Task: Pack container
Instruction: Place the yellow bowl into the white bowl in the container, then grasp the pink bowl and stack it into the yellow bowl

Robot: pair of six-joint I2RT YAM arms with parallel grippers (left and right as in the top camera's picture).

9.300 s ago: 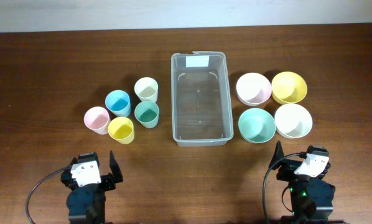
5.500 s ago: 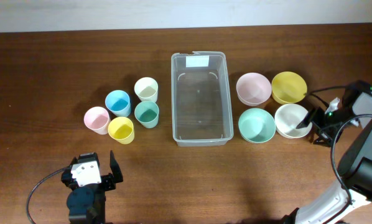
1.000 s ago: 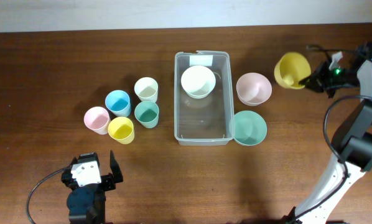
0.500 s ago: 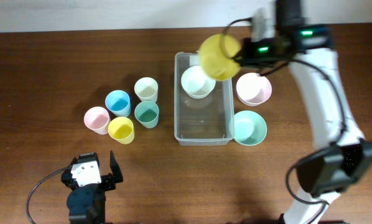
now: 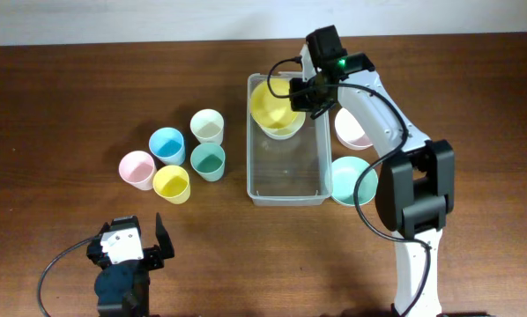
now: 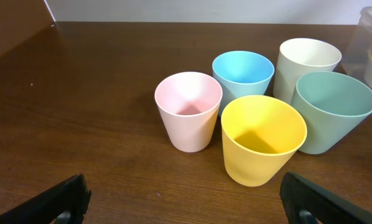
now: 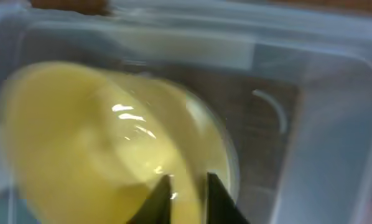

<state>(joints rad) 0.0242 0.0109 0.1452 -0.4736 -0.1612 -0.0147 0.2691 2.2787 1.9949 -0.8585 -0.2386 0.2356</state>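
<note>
The clear container point(image 5: 249, 150) stands mid-table with its white label at the far end. At that far end a yellow bowl point(image 5: 270, 104) rests tilted in a white bowl point(image 5: 283, 132). My right gripper point(image 5: 304, 95) is at the yellow bowl's right rim. In the right wrist view its two fingers straddle the rim of the yellow bowl point(image 7: 80, 143), narrowly apart, inside the container point(image 7: 323, 124); that view is blurred. My left gripper point(image 5: 127, 239) rests near the front edge, wide open and holding nothing; in its own view the gripper point(image 6: 186, 202) faces the cups.
Several pastel cups stand left of the container: pink point(image 5: 137, 169), blue point(image 5: 167, 144), yellow point(image 5: 171, 183), teal point(image 5: 208, 161), cream point(image 5: 207, 126). A pink bowl point(image 5: 360, 134) and a teal bowl point(image 5: 347, 180) sit to its right, under my right arm.
My right gripper carried the yellow bowl from the far right across to the container and lowered it onto the white bowl. Its fingers have parted slightly. The left arm has not moved.
</note>
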